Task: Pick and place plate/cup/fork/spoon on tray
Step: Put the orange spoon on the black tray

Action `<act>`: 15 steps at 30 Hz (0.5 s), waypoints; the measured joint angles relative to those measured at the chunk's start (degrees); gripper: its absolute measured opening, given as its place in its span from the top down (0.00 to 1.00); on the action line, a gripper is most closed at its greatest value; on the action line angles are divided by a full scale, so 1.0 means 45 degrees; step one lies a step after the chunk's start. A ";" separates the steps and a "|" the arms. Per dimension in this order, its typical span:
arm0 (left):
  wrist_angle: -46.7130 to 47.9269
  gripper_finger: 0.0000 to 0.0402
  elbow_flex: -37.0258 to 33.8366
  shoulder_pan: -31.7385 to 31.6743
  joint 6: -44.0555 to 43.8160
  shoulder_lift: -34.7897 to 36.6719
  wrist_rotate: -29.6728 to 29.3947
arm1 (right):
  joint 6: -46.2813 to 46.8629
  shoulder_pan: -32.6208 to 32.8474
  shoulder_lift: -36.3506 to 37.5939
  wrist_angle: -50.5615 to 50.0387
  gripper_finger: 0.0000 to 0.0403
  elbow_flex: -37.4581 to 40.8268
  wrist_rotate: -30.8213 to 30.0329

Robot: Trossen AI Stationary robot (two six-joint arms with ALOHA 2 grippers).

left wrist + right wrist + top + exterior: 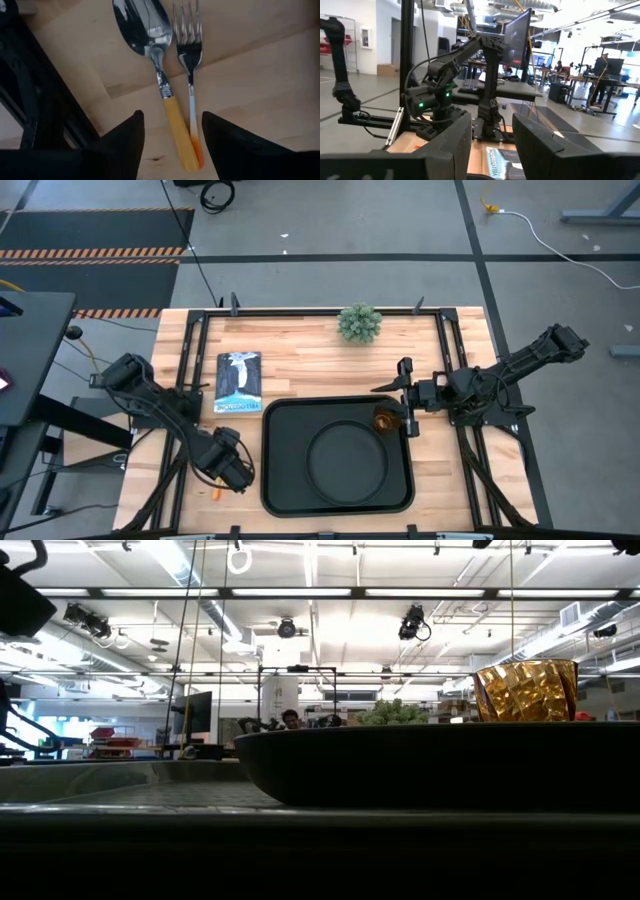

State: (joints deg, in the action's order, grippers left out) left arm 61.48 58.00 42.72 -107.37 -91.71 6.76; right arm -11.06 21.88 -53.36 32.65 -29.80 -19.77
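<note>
Spoon (150, 45) and fork (190, 55) are lying side by side on the wooden surface (260, 85), just beside the tray's near-left corner, handles pointing toward my left gripper (172, 145). I am holding its fingers (120, 145) parted and empty on either side of the two handles, presumably to take one. Both have shiny silver heads and orange handles; the spoon's bowl is oval, the fork's tines slender. Plate (345, 460) and amber cup (384, 420) are already sitting in the black tray (285, 420). My right gripper (408, 402) is hovering by the cup, fingers (445, 145) apart, holding nothing.
</note>
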 joint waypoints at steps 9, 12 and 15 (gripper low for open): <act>0.0501 0.58 -0.0281 0.1053 -0.0599 -0.0143 0.0145 | 0.0046 0.0001 -0.0005 0.0013 0.63 0.0000 0.0011; -0.0499 0.61 -0.0709 0.1251 -0.1091 -0.0143 0.0139 | 0.0070 -0.0001 -0.0005 0.0018 0.63 0.0000 0.0012; -0.1146 0.62 -0.1040 0.1283 -0.1297 -0.0143 0.0146 | 0.0075 0.0001 -0.0005 0.0023 0.63 0.0000 0.0014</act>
State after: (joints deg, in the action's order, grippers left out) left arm 56.32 53.32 48.49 -113.21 -92.36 7.42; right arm -10.72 21.89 -53.39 32.75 -29.80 -19.71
